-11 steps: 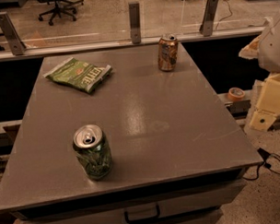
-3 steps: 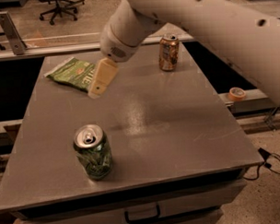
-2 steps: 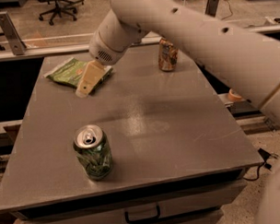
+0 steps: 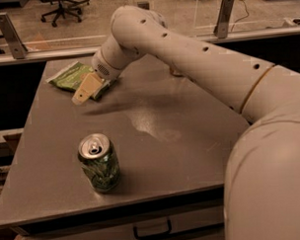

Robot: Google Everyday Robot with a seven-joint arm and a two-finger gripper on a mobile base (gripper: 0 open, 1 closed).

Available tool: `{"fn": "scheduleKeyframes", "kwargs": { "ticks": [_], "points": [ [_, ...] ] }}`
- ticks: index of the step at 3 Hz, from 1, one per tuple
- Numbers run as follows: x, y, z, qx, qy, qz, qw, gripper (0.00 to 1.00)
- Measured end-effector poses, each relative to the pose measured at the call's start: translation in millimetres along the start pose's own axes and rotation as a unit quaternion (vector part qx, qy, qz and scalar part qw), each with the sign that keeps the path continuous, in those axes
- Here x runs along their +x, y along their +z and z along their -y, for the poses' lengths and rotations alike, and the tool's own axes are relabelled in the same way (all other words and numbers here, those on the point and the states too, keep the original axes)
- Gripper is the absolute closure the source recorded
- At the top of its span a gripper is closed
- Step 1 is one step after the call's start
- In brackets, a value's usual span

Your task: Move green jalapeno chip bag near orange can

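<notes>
The green jalapeno chip bag [image 4: 70, 75] lies flat at the far left of the grey table [image 4: 156, 156]. My gripper [image 4: 87, 90] hangs just over the bag's near right end, at the tip of the white arm that crosses the view from the right. The orange can is almost wholly hidden behind the arm; only a sliver of its base [image 4: 175, 71] shows at the far side of the table.
A green-patterned soda can [image 4: 98, 163] with a silver top stands upright near the table's front left. A drawer handle [image 4: 152, 230] sits below the front edge. Metal posts and glass panels line the far edge. Office chairs stand on the floor beyond.
The arm has swung in from the right across the table. The gripper has moved left and down towards the chip bag. The arm now covers the orange can.
</notes>
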State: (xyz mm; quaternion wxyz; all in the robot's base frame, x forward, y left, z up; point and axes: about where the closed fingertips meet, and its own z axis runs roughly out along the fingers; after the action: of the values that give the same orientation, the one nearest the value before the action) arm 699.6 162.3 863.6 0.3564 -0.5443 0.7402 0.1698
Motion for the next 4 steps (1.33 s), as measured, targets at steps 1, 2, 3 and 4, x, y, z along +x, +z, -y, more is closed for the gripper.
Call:
{"fn": "scheduleKeyframes", "kwargs": {
  "ticks": [1, 2, 3, 4],
  "points": [
    [15, 21, 17, 0.008, 0.072, 0.010, 0.9973, 0.18],
    [20, 24, 25, 0.013, 0.107, 0.026, 0.9938, 0.42],
    [8, 5, 15, 0.010, 0.092, 0.048, 0.9946, 0.65],
    [3, -44, 2, 0.027, 0.055, 0.059, 0.9964, 0.88]
  ]
}}
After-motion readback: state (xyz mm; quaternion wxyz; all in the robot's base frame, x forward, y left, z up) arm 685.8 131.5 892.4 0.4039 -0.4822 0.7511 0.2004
